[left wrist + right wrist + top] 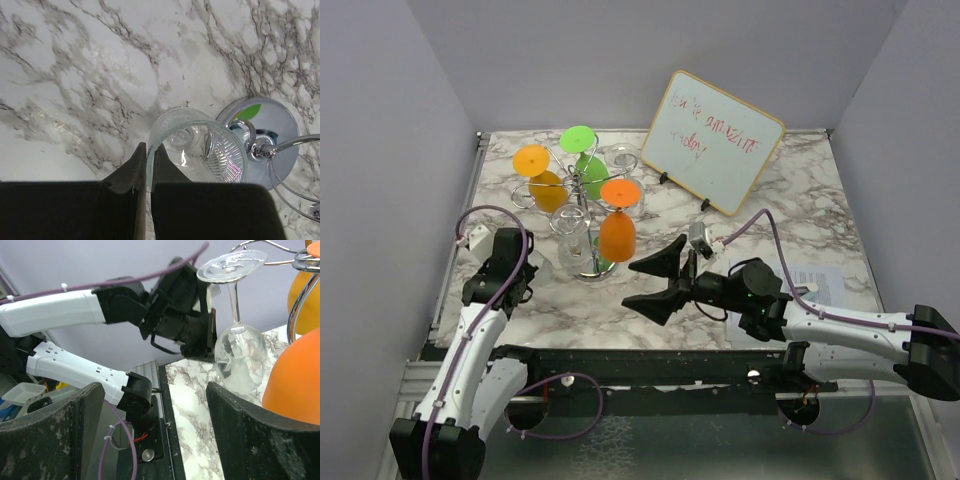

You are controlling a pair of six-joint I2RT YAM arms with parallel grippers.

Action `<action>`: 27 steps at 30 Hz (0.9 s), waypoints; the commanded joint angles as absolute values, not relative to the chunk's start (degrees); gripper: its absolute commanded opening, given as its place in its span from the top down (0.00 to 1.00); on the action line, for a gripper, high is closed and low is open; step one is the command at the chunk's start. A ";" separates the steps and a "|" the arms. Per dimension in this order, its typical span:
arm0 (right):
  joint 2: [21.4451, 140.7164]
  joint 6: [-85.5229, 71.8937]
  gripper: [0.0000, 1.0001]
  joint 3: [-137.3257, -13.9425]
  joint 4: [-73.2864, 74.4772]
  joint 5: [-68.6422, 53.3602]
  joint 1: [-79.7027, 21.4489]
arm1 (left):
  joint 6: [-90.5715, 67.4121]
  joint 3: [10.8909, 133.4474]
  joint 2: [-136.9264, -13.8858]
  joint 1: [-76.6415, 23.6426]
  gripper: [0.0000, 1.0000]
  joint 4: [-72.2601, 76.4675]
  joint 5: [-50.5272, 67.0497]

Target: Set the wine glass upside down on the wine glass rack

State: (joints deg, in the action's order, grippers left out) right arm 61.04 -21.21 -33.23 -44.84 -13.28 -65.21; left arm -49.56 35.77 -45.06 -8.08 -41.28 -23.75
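The wine glass rack (584, 205) is a silver wire stand with a round chrome base (272, 127). A clear wine glass (569, 232) hangs upside down beside the post, its foot up on a wire arm (231, 264) and its bowl (240, 362) below. My left gripper (148, 154) is shut on the wall of another clear glass, left of the hanging one, with one finger inside and one outside. It also shows in the right wrist view (205, 337), at the hanging bowl's left side. My right gripper (655, 272) is open and empty, right of the rack and facing it.
Two orange glasses (617, 236) (544, 186) and a green glass (590, 170) hang upside down on the rack's other arms. A whiteboard (712, 140) stands at the back right. A sheet of paper (818, 285) lies near the right arm.
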 commanded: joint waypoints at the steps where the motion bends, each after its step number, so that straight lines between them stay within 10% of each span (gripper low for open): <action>1: 59.82 -21.44 0.13 -33.29 -43.24 -12.44 -65.57 | -44.24 46.61 -42.04 -7.65 1.00 -44.72 -33.76; 15: 59.33 -25.61 0.12 -37.16 -37.09 -6.14 -65.57 | -24.16 81.31 -45.22 -7.66 1.00 -51.71 -42.82; 27: 59.28 -34.61 0.09 -43.01 -31.10 2.53 -65.57 | -25.01 105.76 -54.09 -7.69 1.00 -49.39 -14.28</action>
